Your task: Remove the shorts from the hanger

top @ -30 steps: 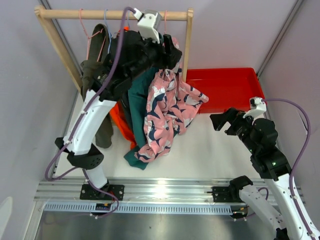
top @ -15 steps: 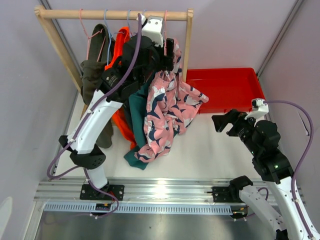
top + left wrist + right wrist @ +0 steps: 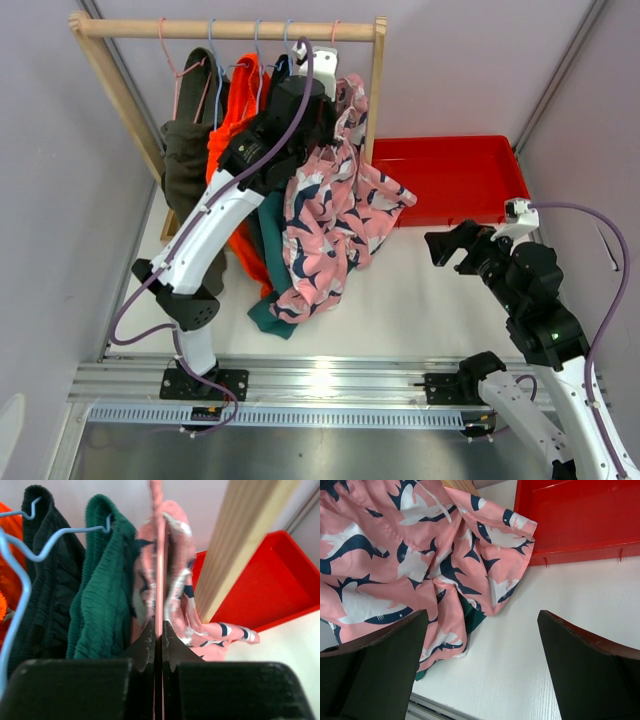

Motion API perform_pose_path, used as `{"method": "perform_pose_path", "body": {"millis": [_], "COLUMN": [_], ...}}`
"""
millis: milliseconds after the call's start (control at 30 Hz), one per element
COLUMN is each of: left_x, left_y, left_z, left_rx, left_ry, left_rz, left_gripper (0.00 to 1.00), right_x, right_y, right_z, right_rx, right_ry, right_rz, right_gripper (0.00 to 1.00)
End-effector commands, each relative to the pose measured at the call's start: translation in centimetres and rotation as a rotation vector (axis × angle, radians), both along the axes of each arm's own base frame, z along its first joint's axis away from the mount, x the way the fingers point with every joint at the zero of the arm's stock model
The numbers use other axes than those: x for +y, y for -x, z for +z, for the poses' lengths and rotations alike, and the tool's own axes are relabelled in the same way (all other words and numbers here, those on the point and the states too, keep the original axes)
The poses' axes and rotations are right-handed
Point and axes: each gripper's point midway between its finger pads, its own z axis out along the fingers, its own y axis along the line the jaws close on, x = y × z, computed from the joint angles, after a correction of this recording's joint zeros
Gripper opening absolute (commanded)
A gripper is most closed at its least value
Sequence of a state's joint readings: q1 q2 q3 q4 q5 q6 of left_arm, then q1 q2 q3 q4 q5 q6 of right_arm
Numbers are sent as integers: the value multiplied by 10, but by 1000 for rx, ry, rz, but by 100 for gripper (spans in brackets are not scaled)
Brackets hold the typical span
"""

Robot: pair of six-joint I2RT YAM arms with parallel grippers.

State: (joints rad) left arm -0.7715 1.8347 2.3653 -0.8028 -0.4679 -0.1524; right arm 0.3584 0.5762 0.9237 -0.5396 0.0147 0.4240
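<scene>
Several pairs of shorts hang from wire hangers on a wooden rail (image 3: 230,29): olive (image 3: 185,150), orange (image 3: 235,110), navy (image 3: 45,580), teal (image 3: 100,590) and pink shark-print shorts (image 3: 335,215) at the right end. My left gripper (image 3: 158,627) is shut on the thin pink hanger (image 3: 160,580) that carries the pink shorts (image 3: 177,545), just below the rail. My right gripper (image 3: 482,617) stands wide open above the white table, to the right of the pink shorts' hem (image 3: 395,555), touching nothing.
A red bin (image 3: 450,175) sits on the table at the back right, behind my right gripper (image 3: 440,245). The rack's right wooden post (image 3: 245,535) stands close beside the pink hanger. Teal fabric trails onto the table under the pink shorts.
My left gripper has swung in to the pink hanger near the rail's right end and shut on its wire. The pink shorts shifted slightly. The right arm has barely moved.
</scene>
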Motion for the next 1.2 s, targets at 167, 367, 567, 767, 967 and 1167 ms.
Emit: {"method": "perform_pose_path", "body": {"millis": [167, 367, 567, 767, 967, 1167], "left_x": [13, 34, 57, 65, 79, 54], "left_y": [10, 30, 43, 71, 156, 249], "left_z": [56, 116, 130, 70, 9, -13], "left_rx": [-125, -265, -294, -139, -19, 35], "left_ry": [70, 116, 108, 32, -27, 27], "left_rz": [-14, -24, 19, -45, -233, -545], "left_gripper": [0, 0, 0, 0, 0, 0], "right_x": [-1, 0, 1, 0, 12, 29], "right_y": [2, 1, -1, 2, 11, 16], "right_z": [13, 14, 12, 23, 44, 81], "right_rx": [-41, -49, -47, -76, -133, -216], "right_ry": [3, -1, -5, -12, -29, -63], "right_rz": [4, 6, 8, 10, 97, 198], "right_gripper": [99, 99, 99, 99, 99, 99]}}
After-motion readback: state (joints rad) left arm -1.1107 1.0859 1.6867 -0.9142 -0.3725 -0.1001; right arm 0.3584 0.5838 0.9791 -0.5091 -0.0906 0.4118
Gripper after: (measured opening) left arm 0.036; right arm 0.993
